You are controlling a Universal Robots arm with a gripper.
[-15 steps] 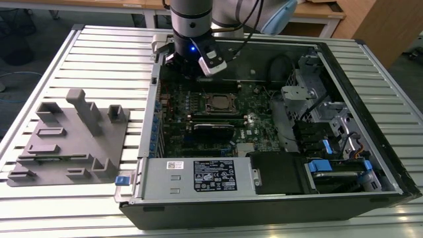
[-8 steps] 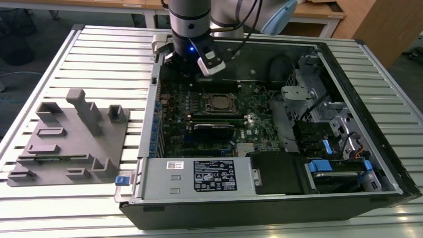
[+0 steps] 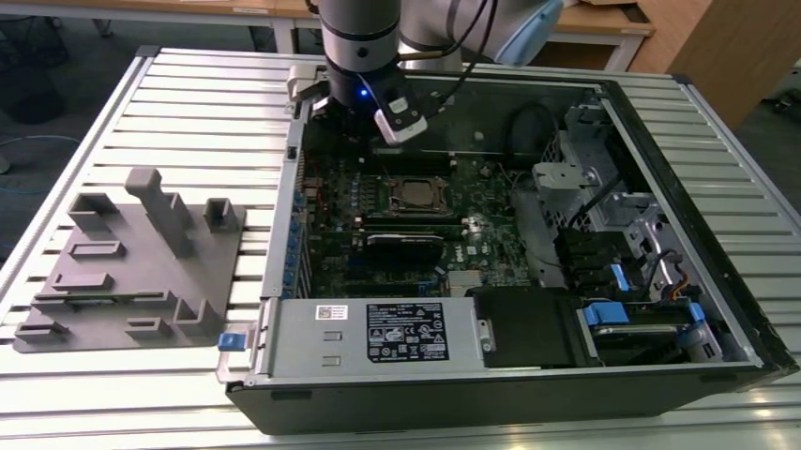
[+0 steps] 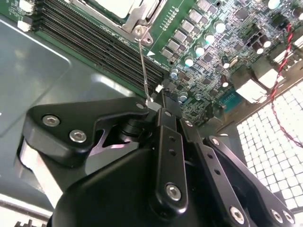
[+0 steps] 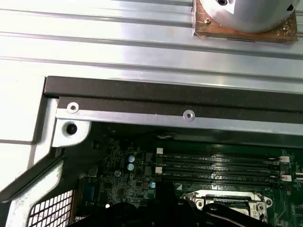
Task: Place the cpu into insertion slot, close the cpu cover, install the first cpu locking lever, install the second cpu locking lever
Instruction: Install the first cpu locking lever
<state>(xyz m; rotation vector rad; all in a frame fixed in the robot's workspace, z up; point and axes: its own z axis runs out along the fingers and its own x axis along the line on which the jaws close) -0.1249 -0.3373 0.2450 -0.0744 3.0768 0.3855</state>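
Observation:
The insertion slot [image 3: 419, 195] sits mid-board inside the open computer case. The cpu [image 4: 116, 5] lies in it, its dull silver top showing through the cpu cover [image 4: 142, 16], which lies down over it. A thin wire locking lever [image 4: 143, 66] rises from the socket's corner to my gripper [image 4: 154, 105]. The black fingers are shut on the lever's free end. In the exterior view the gripper [image 3: 398, 131] hangs just beyond the socket's far side, over the memory slots. The first wrist view shows the socket's silvery frame [image 5: 227, 201] past the gripper's dark body.
Long black memory slots [image 4: 94, 42] run beside the socket. The case's metal wall [image 5: 142, 116] stands close behind the gripper. A grey fixture block [image 3: 126, 262] lies on the slatted table at the exterior view's left. A labelled metal box [image 3: 375, 333] and drive cages fill the near side.

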